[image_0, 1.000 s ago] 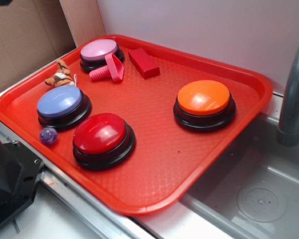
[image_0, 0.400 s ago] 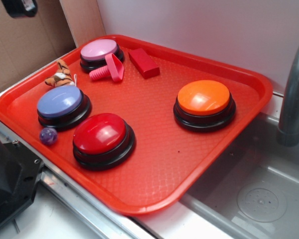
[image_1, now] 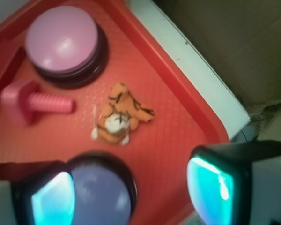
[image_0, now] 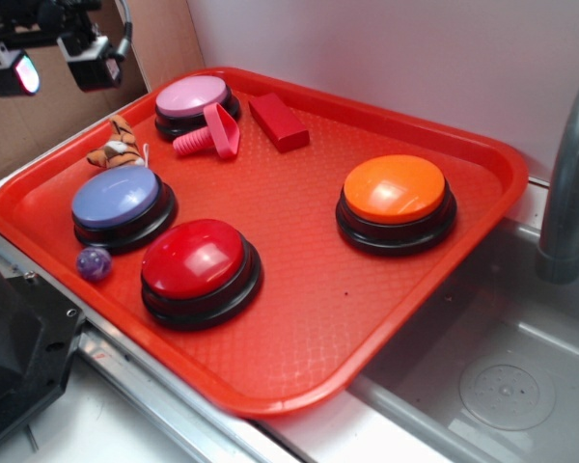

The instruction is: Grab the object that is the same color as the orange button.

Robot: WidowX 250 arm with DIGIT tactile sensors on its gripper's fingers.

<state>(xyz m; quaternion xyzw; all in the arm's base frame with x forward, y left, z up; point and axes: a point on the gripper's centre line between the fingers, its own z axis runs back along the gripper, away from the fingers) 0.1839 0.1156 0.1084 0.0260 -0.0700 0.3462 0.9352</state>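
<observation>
With gripper [image_0: 50,66] now arrived at upper left, above tray [image_0: 482,145], jaws spread and empty: descend onto tiger toy [image_1: 121,118] lying between pink button [image_1: 62,38] and blue button [image_1: 100,197].

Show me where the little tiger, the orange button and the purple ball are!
tiger toy [image_1: 120,118], wrist view, on its striped orange body.
orange button [image_0: 394,188], exterior view, on the middle of its glossy dome.
purple ball [image_0: 94,262], exterior view, on its rounded front.
</observation>
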